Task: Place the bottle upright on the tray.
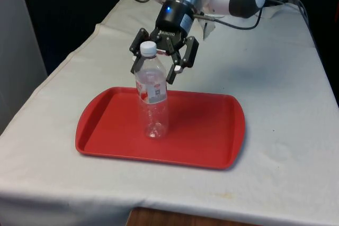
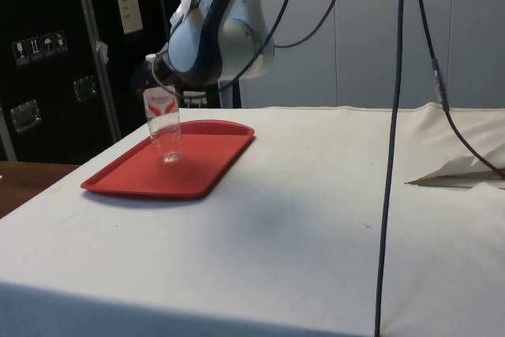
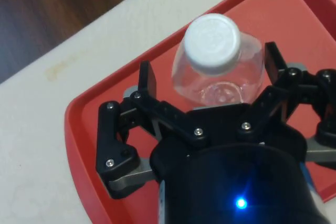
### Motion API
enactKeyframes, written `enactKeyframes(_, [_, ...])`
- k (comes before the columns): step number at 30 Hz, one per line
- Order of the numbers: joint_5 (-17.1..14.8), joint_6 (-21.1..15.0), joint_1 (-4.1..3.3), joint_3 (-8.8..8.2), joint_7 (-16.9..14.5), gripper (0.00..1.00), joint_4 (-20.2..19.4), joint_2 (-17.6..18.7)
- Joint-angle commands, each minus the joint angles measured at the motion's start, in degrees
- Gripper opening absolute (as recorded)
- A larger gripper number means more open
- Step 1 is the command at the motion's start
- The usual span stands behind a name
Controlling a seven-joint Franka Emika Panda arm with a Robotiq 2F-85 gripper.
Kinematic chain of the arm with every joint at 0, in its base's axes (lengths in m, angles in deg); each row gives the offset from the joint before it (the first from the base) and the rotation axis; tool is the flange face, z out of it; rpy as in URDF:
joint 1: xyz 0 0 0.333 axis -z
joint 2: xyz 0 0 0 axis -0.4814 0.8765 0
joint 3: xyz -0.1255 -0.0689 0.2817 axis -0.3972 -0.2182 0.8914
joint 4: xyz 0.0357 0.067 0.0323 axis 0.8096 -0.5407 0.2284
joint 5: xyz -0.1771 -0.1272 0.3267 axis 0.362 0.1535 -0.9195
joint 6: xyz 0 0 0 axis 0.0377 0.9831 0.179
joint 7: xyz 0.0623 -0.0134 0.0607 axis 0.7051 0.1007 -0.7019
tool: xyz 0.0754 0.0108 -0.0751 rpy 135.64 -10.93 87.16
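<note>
A clear plastic bottle with a white cap and a red-and-white label stands upright on the red tray, left of the tray's middle in the front view. My gripper is open, tilted over the bottle's top, with one finger on each side of its shoulder. In the wrist view the white cap of the bottle sits between the fingers of the gripper with a gap on both sides, and the tray lies below. The side view shows the bottle standing near the middle of the tray.
The tray lies near the table's front edge in the front view, with white cloth all round it. A black cable hangs down across the side view, and a fold of cloth rises at its right. Cables trail behind the arm.
</note>
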Motion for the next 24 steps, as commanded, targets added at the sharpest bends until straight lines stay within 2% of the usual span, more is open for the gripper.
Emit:
enactKeyframes(1, [-0.8, 0.7, -0.69, -0.86, -0.4, 1.0, -0.6, -0.7])
enactKeyframes(2, [-0.8, 0.8, -0.69, -0.92, -0.5, 1.0, -0.6, -1.0])
enactKeyframes(3, [0.0, 0.3, 0.0, -0.06, -0.1, 1.0, -0.1, -0.7])
enactKeyframes(4, [-0.8, 1.0, -0.69, -0.97, -0.6, 1.0, -0.7, -1.3])
enactKeyframes(11, [-0.8, 1.8, -0.69, -1.2, -0.9, 1.0, -0.9, -3.4])
enactKeyframes(12, [0.0, 1.3, 0.0, -0.29, -0.5, 1.0, -0.3, -3.1])
enactKeyframes(13, [-0.8, 1.9, -0.69, -1.26, -1.0, 1.0, -0.9, -3.7])
enactKeyframes(19, [-0.7, 2.8, -0.63, -1.43, -1.1, 1.0, -0.9, -5.5])
enactKeyframes(20, [0.0, 2.3, 0.0, -0.46, -0.7, 1.0, -0.5, -5.1])
enactKeyframes(21, [-0.7, 2.9, -0.63, -1.43, -1.2, 1.0, -0.9, -5.7])
enactKeyframes(24, [-0.7, 3.3, -0.63, -1.55, -1.3, 1.0, -0.9, -6.7])
